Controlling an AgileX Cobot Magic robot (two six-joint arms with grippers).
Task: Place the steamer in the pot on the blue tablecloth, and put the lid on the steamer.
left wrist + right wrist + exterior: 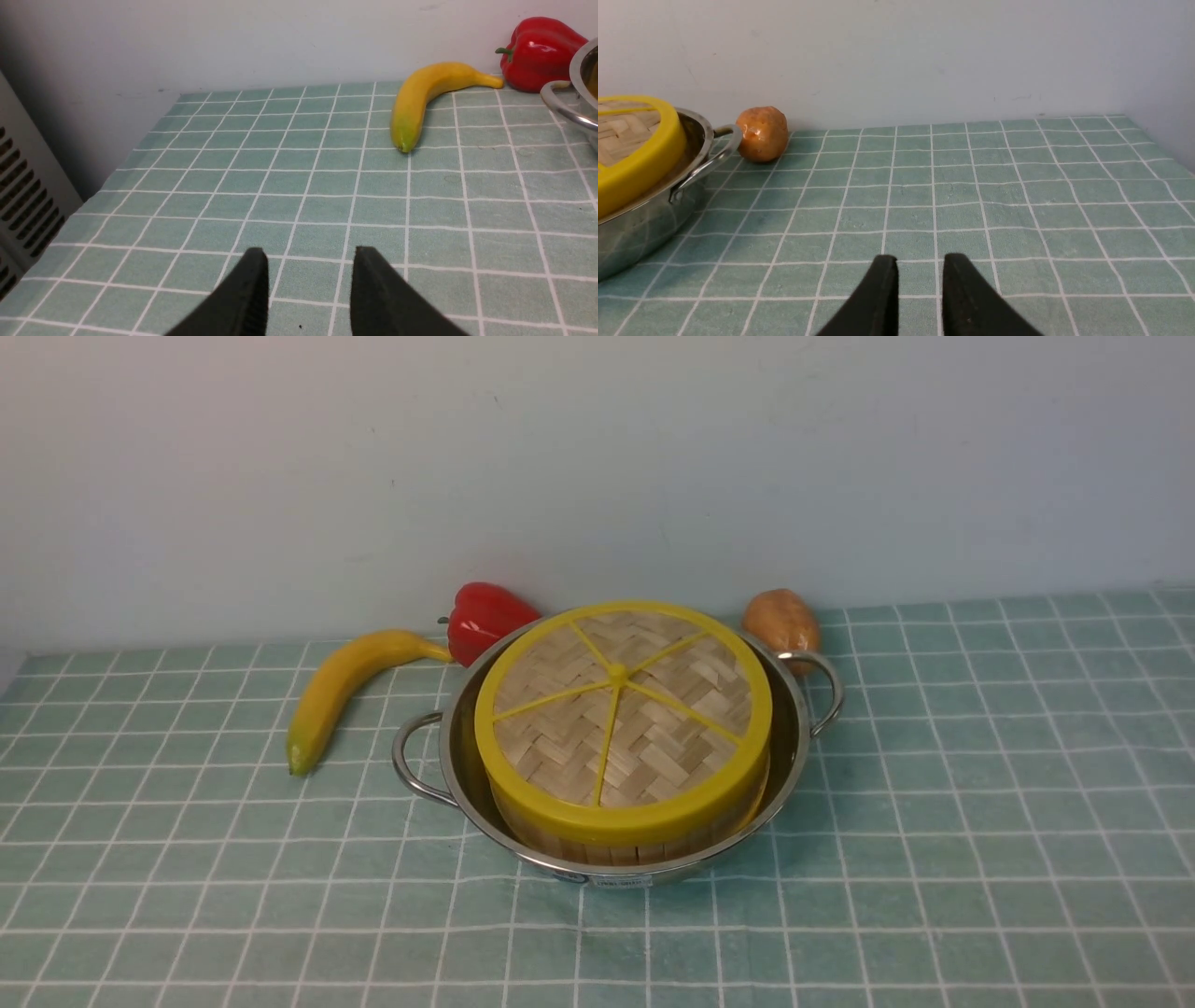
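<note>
The steel pot (795, 733) stands on the blue tablecloth (980, 803) in the middle of the front view. The steamer (597, 847) sits inside it; only its bamboo wall shows. The lid (624, 709) lies on top of the steamer and hides its contents. Neither gripper shows in the front view. My left gripper (312, 256) is open and empty, low over bare cloth well to the left of the pot (567, 105). My right gripper (920, 261) is slightly open and empty over bare cloth to the right of the pot (644, 224) and lid (640, 154).
A yellow banana (341, 686) lies left of the pot, a red pepper (485, 616) behind it and a brown potato (782, 621) at its back right handle. A wall runs along the back. A grey vented panel (23, 200) stands past the cloth's left edge.
</note>
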